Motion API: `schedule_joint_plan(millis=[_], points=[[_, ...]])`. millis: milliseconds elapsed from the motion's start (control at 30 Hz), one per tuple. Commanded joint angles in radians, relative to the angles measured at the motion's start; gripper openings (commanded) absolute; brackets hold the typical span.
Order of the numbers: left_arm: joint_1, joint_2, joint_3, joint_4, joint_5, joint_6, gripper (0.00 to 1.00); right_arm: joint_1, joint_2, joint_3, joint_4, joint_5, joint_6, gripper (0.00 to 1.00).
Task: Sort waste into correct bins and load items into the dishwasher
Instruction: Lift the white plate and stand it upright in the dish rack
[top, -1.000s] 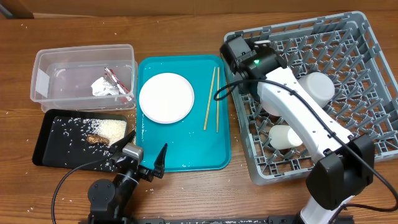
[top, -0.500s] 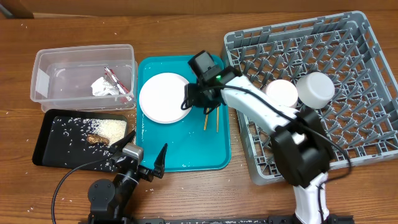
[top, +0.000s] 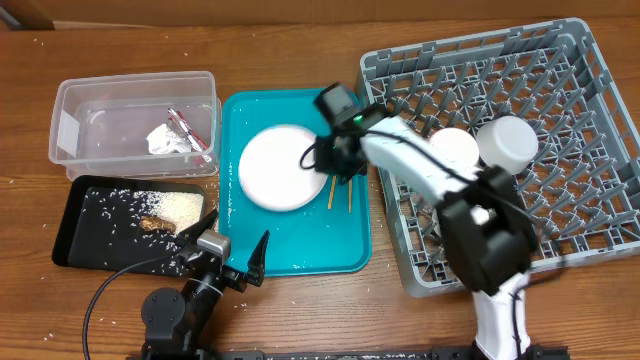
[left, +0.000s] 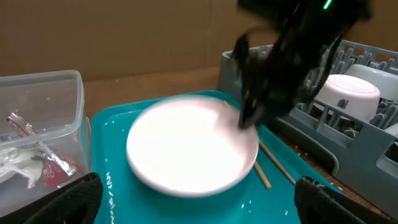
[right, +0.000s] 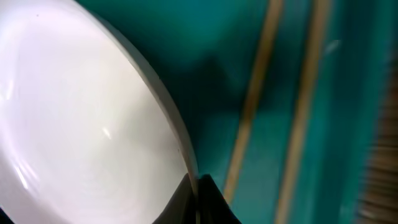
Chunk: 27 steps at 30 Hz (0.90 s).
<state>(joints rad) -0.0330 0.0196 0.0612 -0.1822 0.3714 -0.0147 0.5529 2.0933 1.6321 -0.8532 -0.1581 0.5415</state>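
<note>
Plate (top: 280, 170): held tilted over the teal serving tray (top: 300, 245), in the tray's far half, its pinched rim raised. The right arm's fingers (right: 194, 198) are pinching its rim on the edge facing the dish rack (top: 580, 150). They are closed down to the rim's thickness and gripping nothing else. The left wrist view is blurring there, but I can tell that the plate is lifting off the tray.

The chopsticks (top: 349, 200) are lying on the tray just beside the pinched edge. The rack is sitting just off the tray on the right arm's side, with two white vessels (top: 453, 148) among the pegs nearest the tray. The left arm's fingers (top: 260, 250) are hanging at the tray's near edge, spread wide and holding nothing.

Judgement: the plate-loading step is running. The waste looks sorted, lying in the clear tub (top: 60, 100) and black tray (top: 75, 235) off the tray's opposite side.

Next move is calling for:
- a firm pinch
- raising the rim clear of the chopsticks
- carrying it past the tray's edge
- tipping it upright between free pegs
</note>
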Motion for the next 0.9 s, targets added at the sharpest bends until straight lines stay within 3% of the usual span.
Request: schedule_joint_plan(millis=[0,67,233,300,400,633,867], points=[[-0.005,-0.009,-0.002,0.001,0.014,0.012,1.0,-0.037,-0.263,0.037,-0.031,0.188,-0.096,0.04],[-0.005,-0.009,-0.002,0.001,0.014,0.012,1.0,-0.044,-0.341,0.037,-0.073,0.357,-0.105,0.04],[-0.005,-0.009,-0.002,0.001,0.014,0.012,1.0,-0.078,-0.455,0.036,-0.175,1.061,-0.104,0.04],[-0.005,-0.009,-0.002,0.001,0.014,0.012,1.0,-0.111,-0.454,0.035,-0.177,1.209,-0.104,0.04],[-0.005,-0.009,-0.002,0.0,0.014,0.012,1.0,-0.18,-0.444,0.023,-0.148,1.289,-0.105,0.04],[-0.005,-0.009,-0.002,0.001,0.014,0.012,1.0,-0.355,-0.333,0.014,-0.098,1.279,-0.105,0.04],[-0.005,-0.009,-0.002,0.001,0.014,0.012,1.0,-0.319,-0.189,0.014,-0.082,1.279,-0.115,0.04]])
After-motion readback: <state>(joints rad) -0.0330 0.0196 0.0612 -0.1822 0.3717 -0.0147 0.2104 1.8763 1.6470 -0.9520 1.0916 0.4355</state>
